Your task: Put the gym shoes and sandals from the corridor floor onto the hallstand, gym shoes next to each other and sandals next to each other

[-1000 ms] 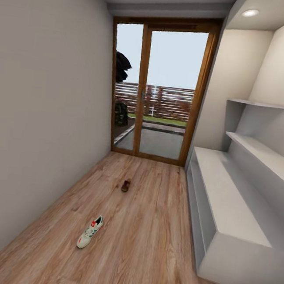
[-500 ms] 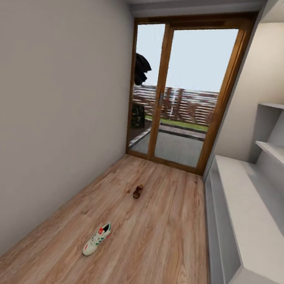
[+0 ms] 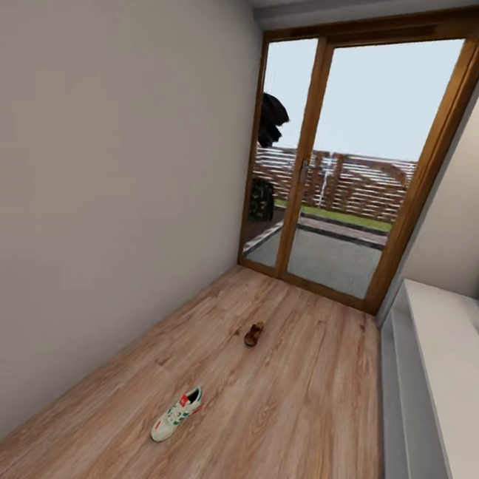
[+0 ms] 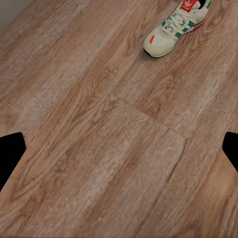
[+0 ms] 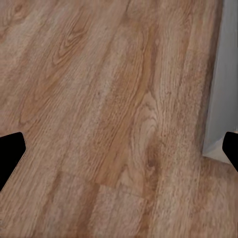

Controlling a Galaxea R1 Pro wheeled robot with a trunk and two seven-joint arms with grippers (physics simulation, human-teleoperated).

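Corridor scene, from largest element to smallest. The floor is running from 6 o'clock toward the glass door at 12 o'clock, with the blank wall occupying the 9 o'clock side. The rack is lying along the 3 o'clock edge, cut off by the frame; its pale side is also showing in the right wrist view. One gym shoe is lying on the planks at about 7 o'clock from centre, toe pointing toward the viewer; it appears too in the left wrist view, well apart from the fingers. One sandal is resting farther off, near centre, toward the door. The left gripper and right gripper are both hanging spread and empty, with bare planks between the dark fingertips. Likely risks: the base is standing close to the rack, so a turn could be clipping its corner; the flat sandal may be slipping from a shallow pinch; the second shoe and second sandal are not appearing here.
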